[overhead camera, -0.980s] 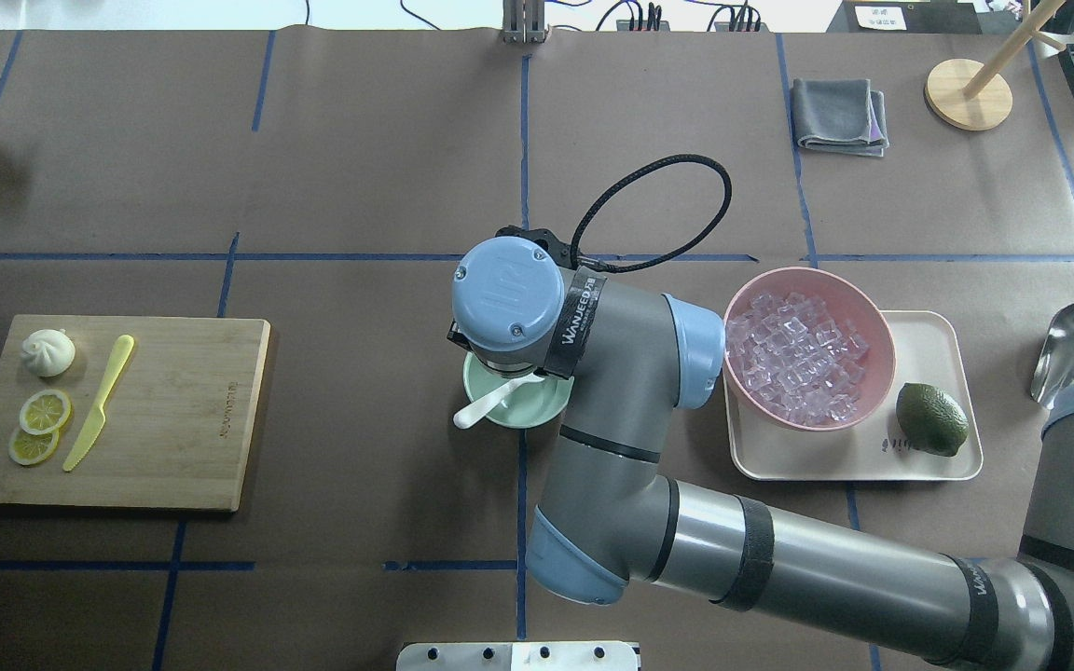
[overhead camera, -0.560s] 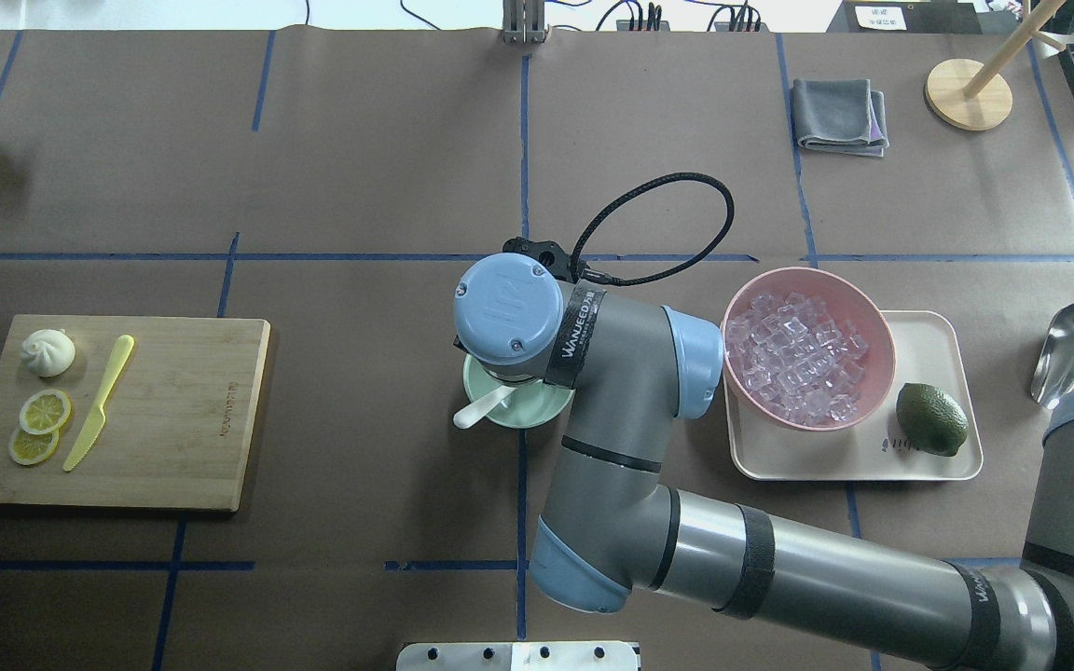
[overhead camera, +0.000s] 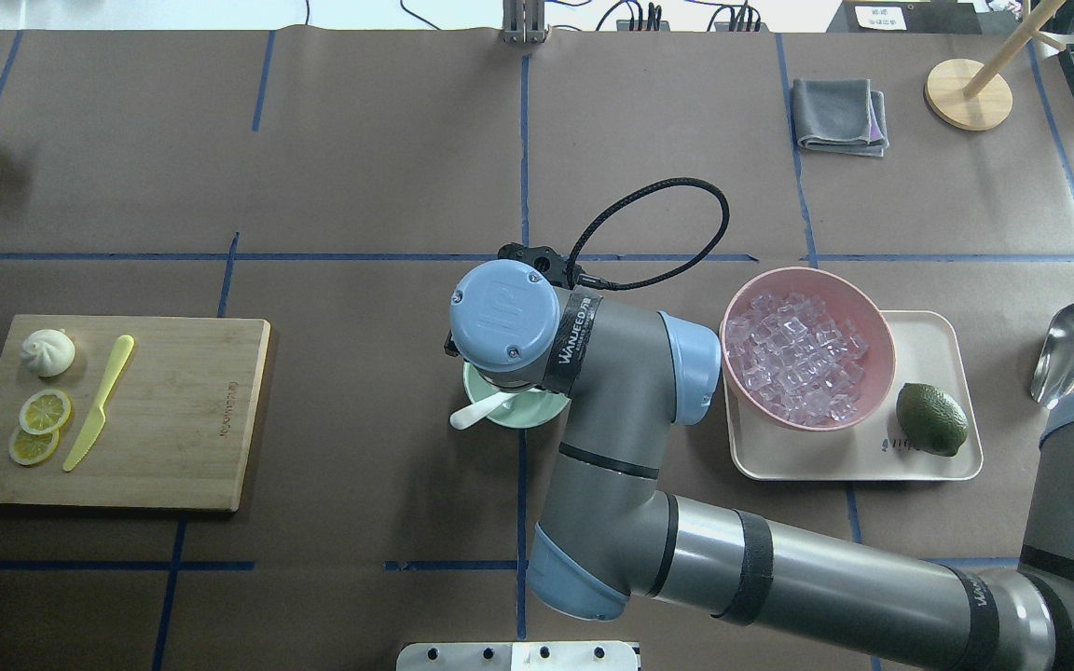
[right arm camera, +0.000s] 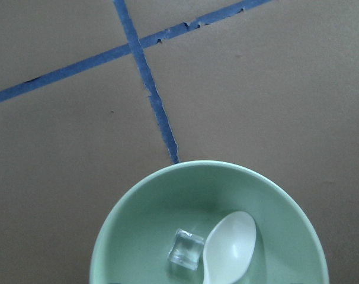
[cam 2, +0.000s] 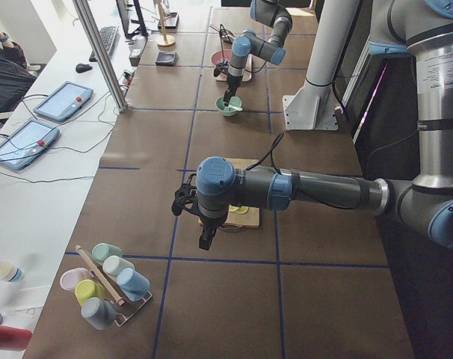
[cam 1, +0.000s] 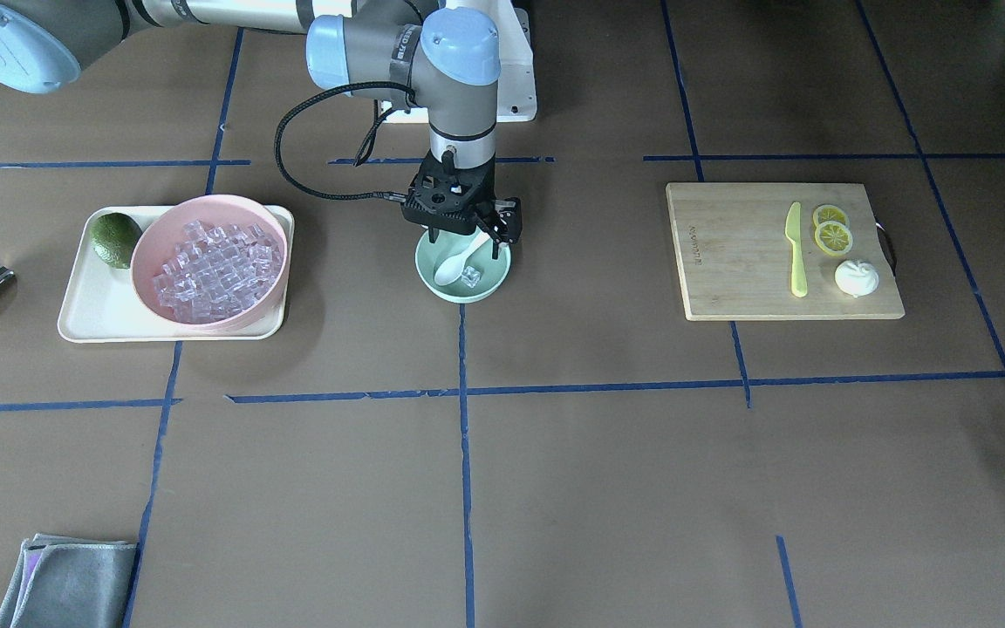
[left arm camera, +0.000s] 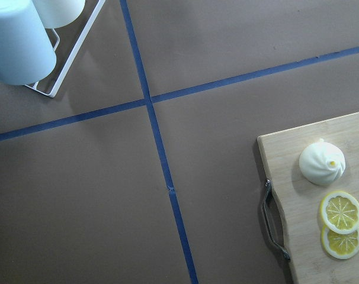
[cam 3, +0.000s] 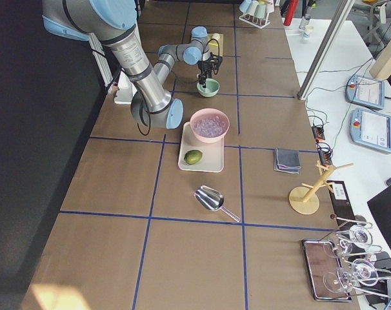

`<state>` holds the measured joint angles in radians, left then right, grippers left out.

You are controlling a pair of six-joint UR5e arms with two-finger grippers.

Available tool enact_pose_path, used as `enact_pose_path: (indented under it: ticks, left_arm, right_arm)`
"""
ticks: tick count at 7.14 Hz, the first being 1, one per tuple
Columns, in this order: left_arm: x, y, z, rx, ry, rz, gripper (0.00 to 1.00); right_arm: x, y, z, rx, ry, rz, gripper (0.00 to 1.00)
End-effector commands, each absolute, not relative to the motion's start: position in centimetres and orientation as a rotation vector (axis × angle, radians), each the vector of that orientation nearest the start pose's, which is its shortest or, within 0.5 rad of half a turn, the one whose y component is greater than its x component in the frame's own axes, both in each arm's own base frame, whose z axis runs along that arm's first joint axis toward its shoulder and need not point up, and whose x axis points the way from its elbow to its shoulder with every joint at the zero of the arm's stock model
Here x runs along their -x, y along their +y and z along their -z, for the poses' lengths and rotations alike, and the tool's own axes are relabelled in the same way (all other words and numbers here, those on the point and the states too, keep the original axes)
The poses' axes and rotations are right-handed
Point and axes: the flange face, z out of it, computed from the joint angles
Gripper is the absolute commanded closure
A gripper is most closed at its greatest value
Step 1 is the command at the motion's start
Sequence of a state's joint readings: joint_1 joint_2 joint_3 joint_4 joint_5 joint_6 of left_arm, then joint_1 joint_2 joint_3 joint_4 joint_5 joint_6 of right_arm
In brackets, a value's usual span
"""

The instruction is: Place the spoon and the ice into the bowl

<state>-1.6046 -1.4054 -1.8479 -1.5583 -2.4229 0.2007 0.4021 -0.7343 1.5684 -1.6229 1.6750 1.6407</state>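
The spoon is propped on the rim of the bowl, judged too long to lie flat beside the ice; above the bowl, the fingers of the right gripper are held released, empty.

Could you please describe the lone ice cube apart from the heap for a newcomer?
Near the middle of the table, below the right gripper, stands a small round mint-green bowl. In it, beside a white plastic spoon, lies one small clear cube; the others are heaped in the larger pink bowl.
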Motion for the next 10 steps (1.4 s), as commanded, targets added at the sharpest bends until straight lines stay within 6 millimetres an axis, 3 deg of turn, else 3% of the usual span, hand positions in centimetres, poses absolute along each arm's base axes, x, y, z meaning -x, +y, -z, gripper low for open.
enact_pose_path:
  ticks: [1, 3, 4, 6, 7, 9, 10]
  left_arm:
    - [7.3, -42.3, -59.6, -0.180, 0.829, -0.188, 0.00]
    - [7.7, -42.0, -60.6, -0.123, 0.773, -0.161, 0.00]
    - [8.0, -41.9, -61.5, -0.099, 0.734, -0.156, 0.00]
    - [8.0, -41.8, -63.7, -0.058, 0.740, -0.139, 0.00]
    - [7.9, -41.8, -64.8, -0.048, 0.750, -0.135, 0.00]
    - [7.8, -42.1, -64.6, -0.051, 0.751, -0.137, 0.00]
    - [7.8, -42.1, -64.4, -0.057, 0.752, -0.141, 0.00]
  right_arm:
    - [59.4, -41.6, -15.0, -0.042, -0.809, -0.384, 0.01]
    - [54.0, -47.8, -16.3, -0.019, -0.809, -0.327, 0.01]
    - [49.9, -51.6, -17.9, -0.027, -0.805, -0.272, 0.01]
    - [38.6, -59.3, -24.4, -0.045, -0.789, -0.145, 0.01]
    - [32.5, -62.0, -28.4, -0.062, -0.784, -0.056, 0.01]
    - [20.6, -65.4, -34.2, -0.087, -0.726, 0.077, 0.01]
    - [14.7, -65.7, -38.0, -0.088, -0.723, 0.125, 0.01]
